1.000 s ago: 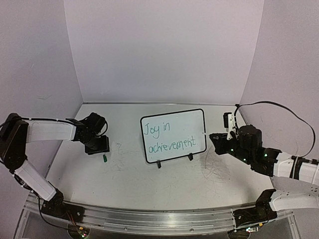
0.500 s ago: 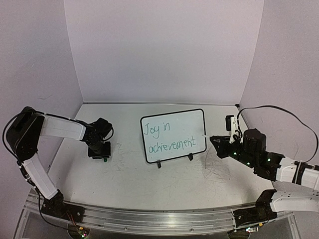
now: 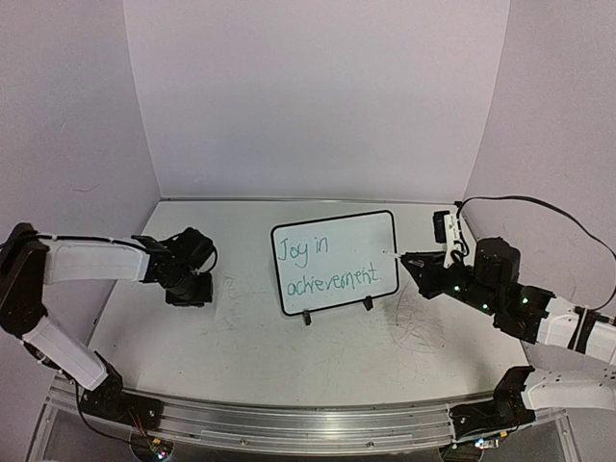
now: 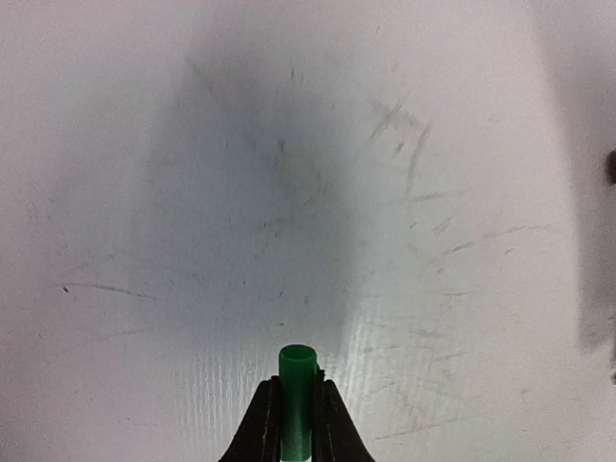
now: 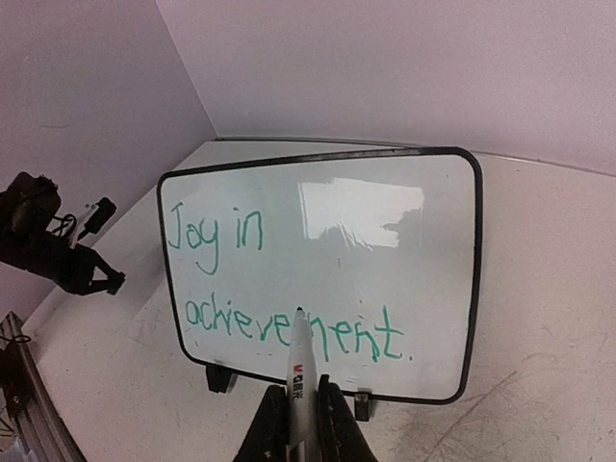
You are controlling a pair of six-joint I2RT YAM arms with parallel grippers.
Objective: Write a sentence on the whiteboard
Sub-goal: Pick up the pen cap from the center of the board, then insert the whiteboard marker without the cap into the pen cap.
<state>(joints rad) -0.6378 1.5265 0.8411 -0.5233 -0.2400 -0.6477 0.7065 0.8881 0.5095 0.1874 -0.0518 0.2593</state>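
Kim: Since a second ago the left claw (image 3: 190, 294) has dropped onto the green cap (image 4: 297, 361) at centre-left of the worktop (image 3: 289, 356) and clamped on it; before, the cap lay loose beside it.
Lee: And the right claw (image 5: 300, 390)?
Kim: Clamped on the marker (image 5: 297, 337), tip at the right edge of the whiteboard (image 3: 337, 231), which stands mid-frame on its clip feet (image 3: 307, 318). Touching or not, I can't tell. The sentence (image 3: 332, 279) looks finished.
Lee: Risks?
Kim: Capping needs both arms lined up; a skewed cap could slip from that narrow pinch. A stray sweep of the tip might smear the letters or tip the board.
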